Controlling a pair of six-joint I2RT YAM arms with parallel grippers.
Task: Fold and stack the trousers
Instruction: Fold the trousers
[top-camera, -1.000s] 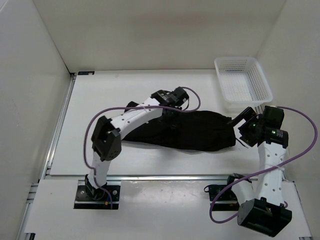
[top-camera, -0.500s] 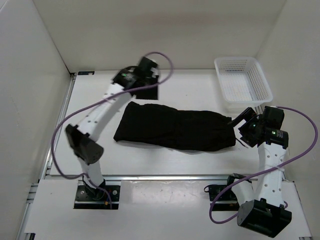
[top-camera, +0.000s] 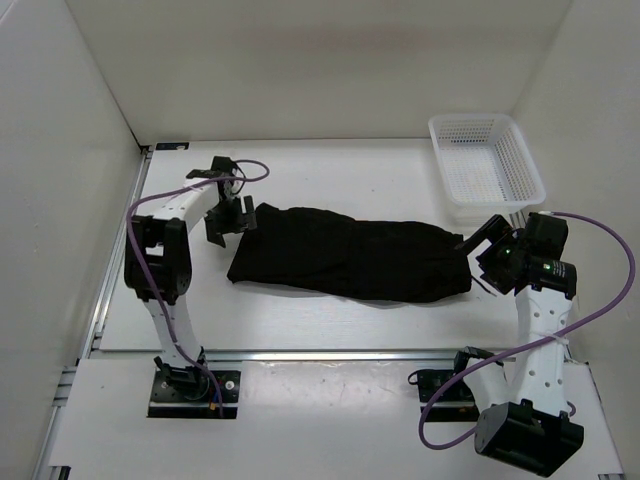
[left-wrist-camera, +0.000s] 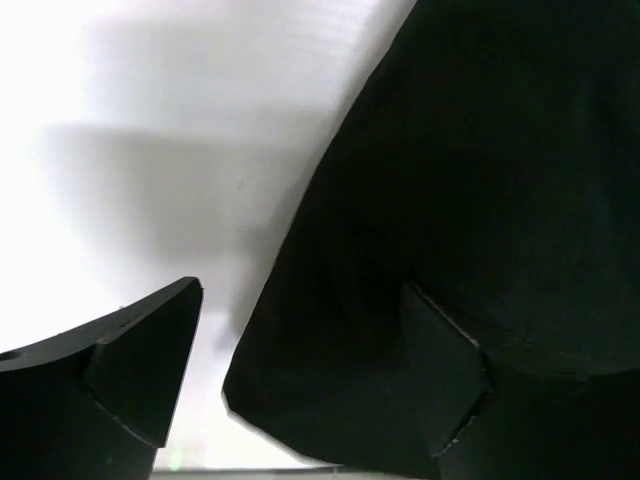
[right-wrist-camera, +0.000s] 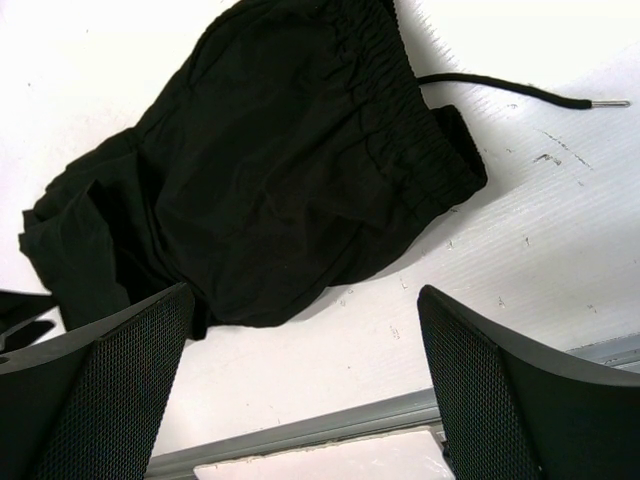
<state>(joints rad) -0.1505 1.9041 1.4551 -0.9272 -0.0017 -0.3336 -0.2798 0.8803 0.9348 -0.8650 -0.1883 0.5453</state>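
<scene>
Trousers (top-camera: 350, 255) lay lengthwise across the mid tabletop (top-camera: 330, 175), apparently folded leg-on-leg already, with the waistband (right-wrist-camera: 400, 90) at the right end and the drawstring (right-wrist-camera: 520, 92) trailing out. Left fingers (left-wrist-camera: 110, 390) were spread, straddling the cuff-end edge: one over fabric, one over bare surface, nothing pinched. Likely lining up to take that end for the crosswise fold. Right fingers (right-wrist-camera: 100, 370) were spread wide too, hovering by the waistband and holding nothing, probably to pin or lift it. White basket (top-camera: 472, 118) sat far right near the waistband end, nothing visible inside.
</scene>
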